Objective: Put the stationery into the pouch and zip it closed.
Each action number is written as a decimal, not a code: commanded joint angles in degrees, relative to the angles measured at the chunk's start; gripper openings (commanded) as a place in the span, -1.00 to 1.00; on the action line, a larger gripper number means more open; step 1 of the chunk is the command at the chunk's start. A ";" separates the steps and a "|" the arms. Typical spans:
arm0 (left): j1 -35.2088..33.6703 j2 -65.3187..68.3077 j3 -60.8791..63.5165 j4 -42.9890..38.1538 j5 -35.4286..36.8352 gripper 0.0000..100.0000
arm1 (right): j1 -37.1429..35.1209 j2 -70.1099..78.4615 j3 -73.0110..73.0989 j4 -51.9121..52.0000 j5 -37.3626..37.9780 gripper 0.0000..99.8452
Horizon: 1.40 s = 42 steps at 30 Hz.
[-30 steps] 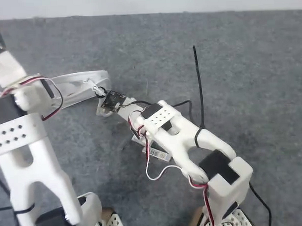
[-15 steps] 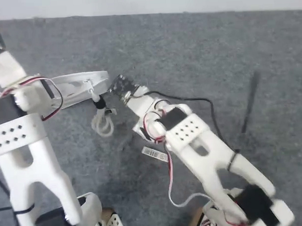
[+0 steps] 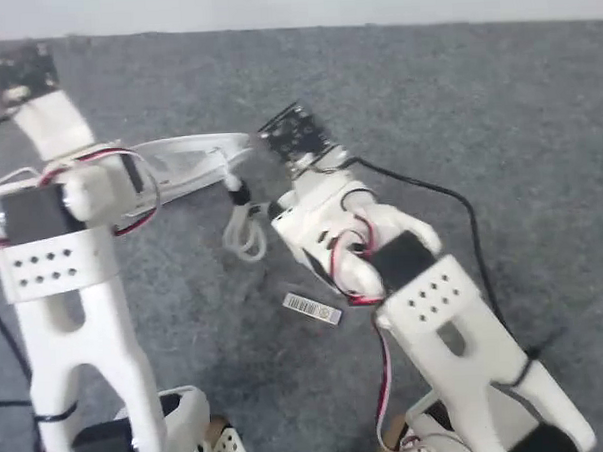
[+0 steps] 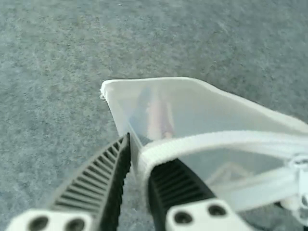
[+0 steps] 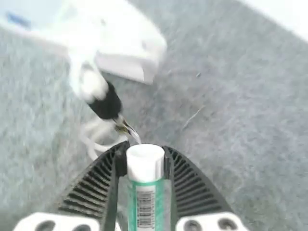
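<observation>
- Left pincer [image 4: 136, 155] was clamped on the pouch [image 4: 192, 110] rim.
- Right pincer [image 5: 144, 156] was clamped on a glue stick [image 5: 143, 202], near the pouch.
- Advised: line the stick up with the opening, release only once well inside.

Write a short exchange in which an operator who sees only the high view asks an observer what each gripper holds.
Operator: Is the right gripper holding anything?
Observer: Yes. The right wrist view shows it shut on a white-capped green tube.
Operator: Where does the left gripper grip the pouch?
Observer: The left wrist view shows it pinching the pouch's zipper edge near one end.
</observation>
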 commanded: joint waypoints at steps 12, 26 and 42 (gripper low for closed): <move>8.79 -0.18 -7.08 0.79 0.88 -0.98 | 3.56 -22.29 -0.62 -3.30 -6.77 -0.97; 8.70 -0.18 -5.41 0.70 0.88 -0.98 | -4.35 -24.57 2.90 -24.48 -10.73 -0.97; 8.79 -0.18 -5.41 0.62 0.88 -0.98 | -5.49 -16.13 14.15 -57.89 -10.73 -0.97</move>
